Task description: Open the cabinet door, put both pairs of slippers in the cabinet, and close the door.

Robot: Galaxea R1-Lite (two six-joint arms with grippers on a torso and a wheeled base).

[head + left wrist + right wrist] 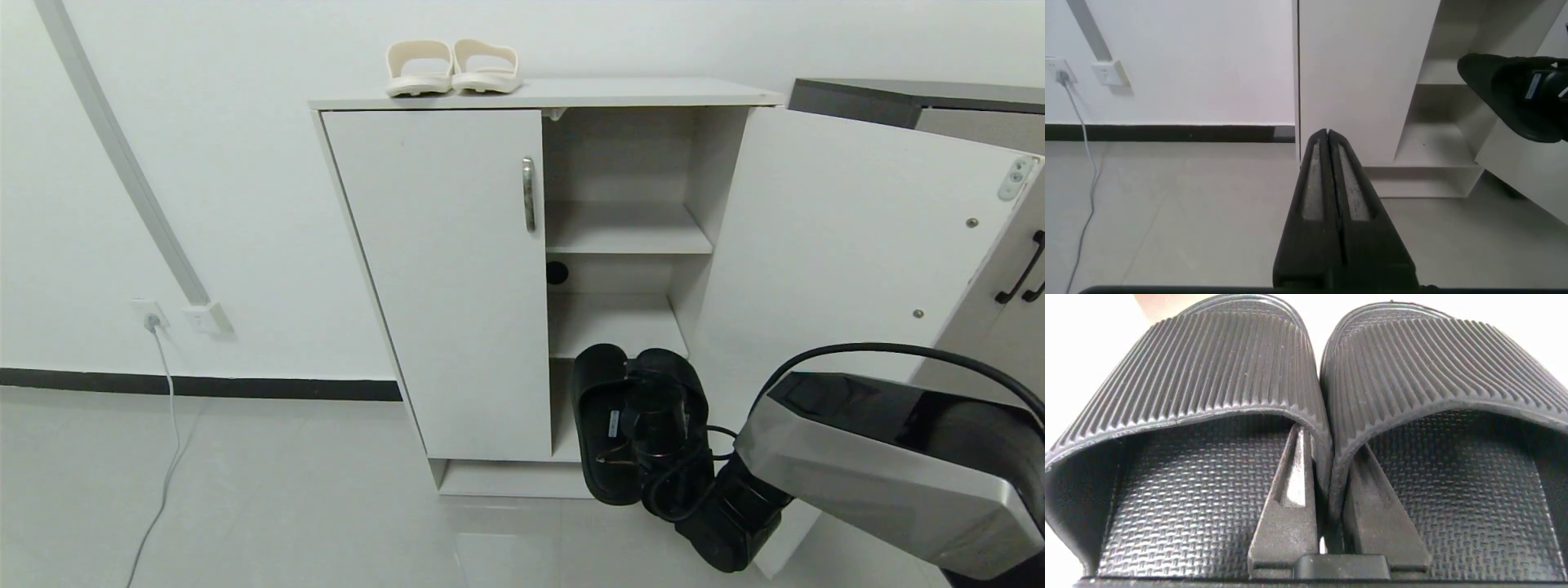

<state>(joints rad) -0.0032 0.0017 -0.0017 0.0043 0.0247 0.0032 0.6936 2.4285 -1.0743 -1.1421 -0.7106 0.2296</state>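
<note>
A white cabinet (441, 286) stands against the wall, its left door shut and its right door (841, 245) swung wide open. A cream pair of slippers (453, 67) rests on its top. My right gripper (1331, 445) is shut on the black pair of slippers (1208, 392), pinching the two inner strap edges together. It holds the black pair (608, 425) insoles-outward just in front of the bottom compartment. My left gripper (1327, 139) is shut and empty, low over the floor, facing the shut door; the black slippers (1523, 90) hang off to its side.
Two bare shelves (624, 229) sit behind the open door. A grey cabinet (980, 106) with black handles stands right behind that door. A wall socket with a cable (151, 318) is on the left, with open tiled floor in front.
</note>
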